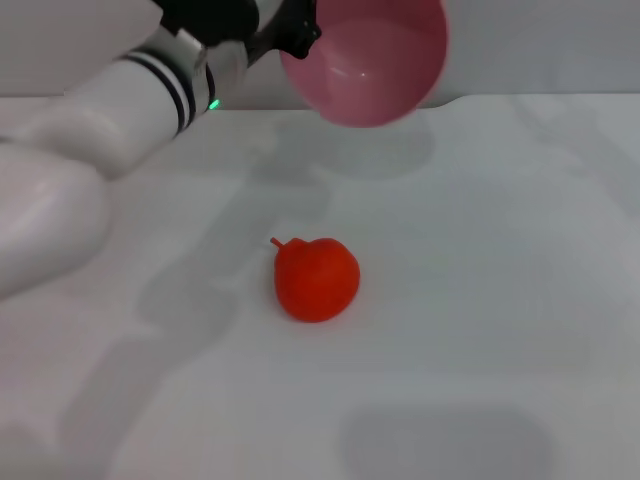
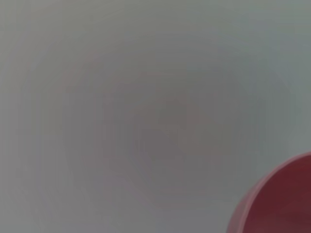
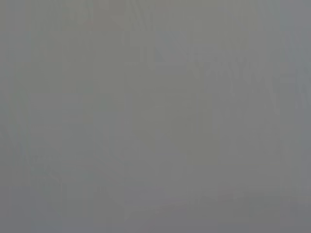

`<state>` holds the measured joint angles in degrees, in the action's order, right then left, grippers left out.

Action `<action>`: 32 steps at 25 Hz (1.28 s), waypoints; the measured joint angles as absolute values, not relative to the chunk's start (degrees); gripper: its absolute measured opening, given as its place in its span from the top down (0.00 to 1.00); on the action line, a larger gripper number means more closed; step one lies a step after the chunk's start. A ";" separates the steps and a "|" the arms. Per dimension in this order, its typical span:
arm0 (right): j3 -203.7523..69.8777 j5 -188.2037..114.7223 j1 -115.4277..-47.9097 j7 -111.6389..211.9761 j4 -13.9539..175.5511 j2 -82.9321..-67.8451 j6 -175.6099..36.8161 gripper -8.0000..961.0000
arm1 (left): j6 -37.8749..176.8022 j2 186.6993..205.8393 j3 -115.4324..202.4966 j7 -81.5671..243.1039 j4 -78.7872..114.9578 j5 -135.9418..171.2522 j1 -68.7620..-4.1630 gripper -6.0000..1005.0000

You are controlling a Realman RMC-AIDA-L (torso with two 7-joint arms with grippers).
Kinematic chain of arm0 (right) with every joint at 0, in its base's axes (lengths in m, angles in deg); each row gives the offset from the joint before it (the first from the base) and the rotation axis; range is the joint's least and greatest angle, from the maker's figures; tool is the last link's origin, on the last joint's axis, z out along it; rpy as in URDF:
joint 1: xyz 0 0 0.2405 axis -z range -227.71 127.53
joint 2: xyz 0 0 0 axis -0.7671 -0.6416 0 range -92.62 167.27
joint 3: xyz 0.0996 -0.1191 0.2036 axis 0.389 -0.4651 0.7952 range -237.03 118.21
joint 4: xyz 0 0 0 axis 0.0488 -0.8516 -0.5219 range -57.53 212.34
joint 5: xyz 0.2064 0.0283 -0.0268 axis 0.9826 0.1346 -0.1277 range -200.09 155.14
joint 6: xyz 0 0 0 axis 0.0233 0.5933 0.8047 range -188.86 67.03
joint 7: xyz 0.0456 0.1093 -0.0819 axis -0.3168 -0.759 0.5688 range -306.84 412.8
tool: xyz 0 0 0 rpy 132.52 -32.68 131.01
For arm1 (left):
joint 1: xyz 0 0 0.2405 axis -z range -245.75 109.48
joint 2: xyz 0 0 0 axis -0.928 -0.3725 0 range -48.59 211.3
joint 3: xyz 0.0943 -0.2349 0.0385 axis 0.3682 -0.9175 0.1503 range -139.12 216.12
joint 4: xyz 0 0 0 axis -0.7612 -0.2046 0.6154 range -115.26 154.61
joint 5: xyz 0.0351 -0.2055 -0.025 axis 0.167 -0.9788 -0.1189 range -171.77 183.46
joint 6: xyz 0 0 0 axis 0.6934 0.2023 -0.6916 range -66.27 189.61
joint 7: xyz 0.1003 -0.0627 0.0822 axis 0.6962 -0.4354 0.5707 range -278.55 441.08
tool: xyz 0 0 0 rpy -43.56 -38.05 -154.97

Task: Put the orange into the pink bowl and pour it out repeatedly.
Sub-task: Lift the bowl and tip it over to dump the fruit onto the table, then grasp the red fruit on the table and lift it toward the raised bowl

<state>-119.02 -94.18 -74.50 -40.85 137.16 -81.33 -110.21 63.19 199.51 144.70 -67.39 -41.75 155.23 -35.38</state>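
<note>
Pink bowl [image 2: 282, 204] rim, blurred surface

Orange [image 1: 316, 279]: bright red-orange all over, plain, w/ a small stem nub same red-orange. Pink bowl [image 1: 372, 62]: glossy pink inside, plain, no pattern, pale highlight near bottom; in left wrist view its edge [image 2: 279, 201] reads darker, reddish-pink. Left arm [image 1: 110, 110]: white shell w/ black bands + small green light; left gripper [image 1: 285, 35] black. Counter [image 1: 480, 300]: plain white-grey, soft grey shadows.

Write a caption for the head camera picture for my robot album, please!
Left claw holds the pink bowl tipped in the air; the orange sits on the white table.
</note>
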 joint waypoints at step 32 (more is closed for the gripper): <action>-121.37 -133.73 -81.53 -54.01 136.02 -81.04 -115.82 0.31 | 139.52 193.20 96.26 -59.76 -37.88 160.18 -22.43 0.95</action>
